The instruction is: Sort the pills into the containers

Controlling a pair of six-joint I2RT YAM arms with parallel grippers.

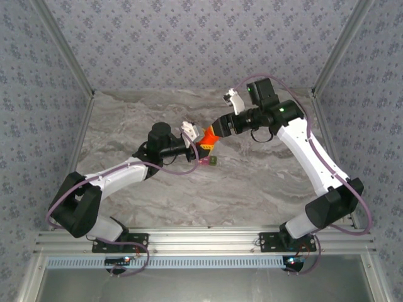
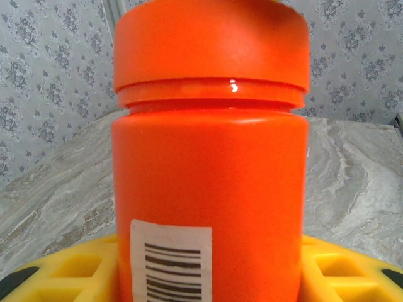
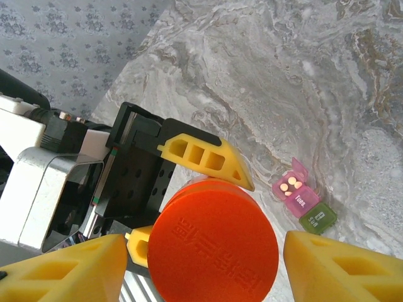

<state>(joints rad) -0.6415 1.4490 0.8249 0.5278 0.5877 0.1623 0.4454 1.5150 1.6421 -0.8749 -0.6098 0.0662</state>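
Pink compartment [image 3: 304,202] reads "Tues.", the green compartment [image 3: 318,218] joined to it looks like "Sun", and the orange bottle [image 2: 211,189] carries a white barcode label [image 2: 170,261], raised lettering on its cap [image 3: 214,242] unreadable.

Robot test cell, lab-like: marble-print tabletop [image 1: 189,189] centre frame, floral-patterned panel walls [image 1: 189,38] top and sides, aluminium frame posts [image 1: 63,47] upper corners, mounting rail [image 1: 208,242] bottom.
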